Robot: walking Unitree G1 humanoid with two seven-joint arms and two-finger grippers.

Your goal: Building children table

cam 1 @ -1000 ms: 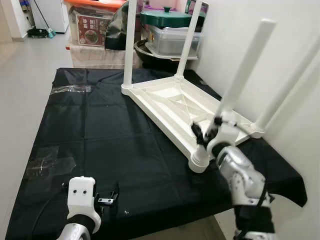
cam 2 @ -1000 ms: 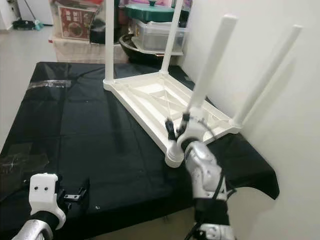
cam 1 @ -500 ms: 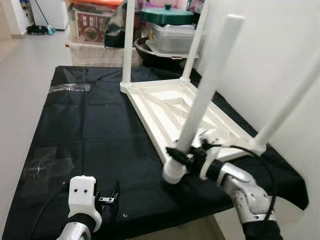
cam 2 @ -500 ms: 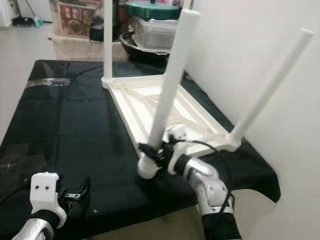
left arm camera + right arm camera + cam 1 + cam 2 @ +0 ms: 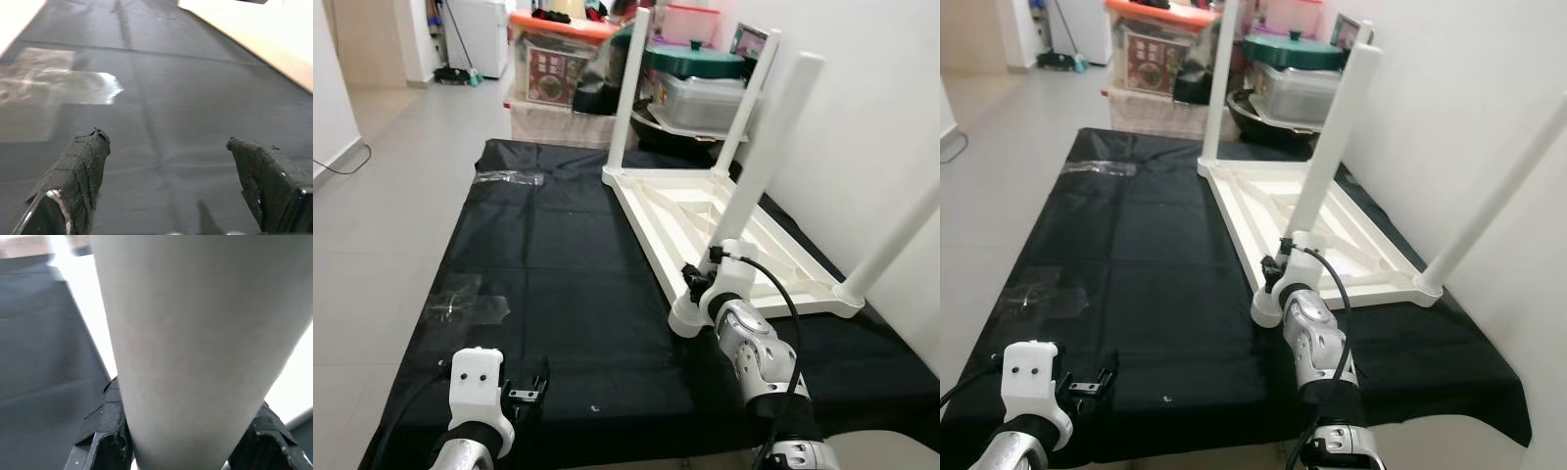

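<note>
Gripping a white table leg [image 5: 766, 147], the right tool [image 5: 703, 282] is clamped; left tool [image 5: 166, 166] apart.

I log one white plastic table [image 5: 705, 211], upside down on the black cloth [image 5: 538, 274], four round legs [image 5: 764, 157] pointing up, top face down.

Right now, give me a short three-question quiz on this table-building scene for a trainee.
1. True or false: the right gripper is closed around the base of a white table leg.
2. What does the upside-down tabletop rest on? A) bare floor B) black cloth C) a chair
3. Fill in: the left gripper rests with its fingers ____ on the cloth.

Key: 1 true; 2 B; 3 open.
</note>
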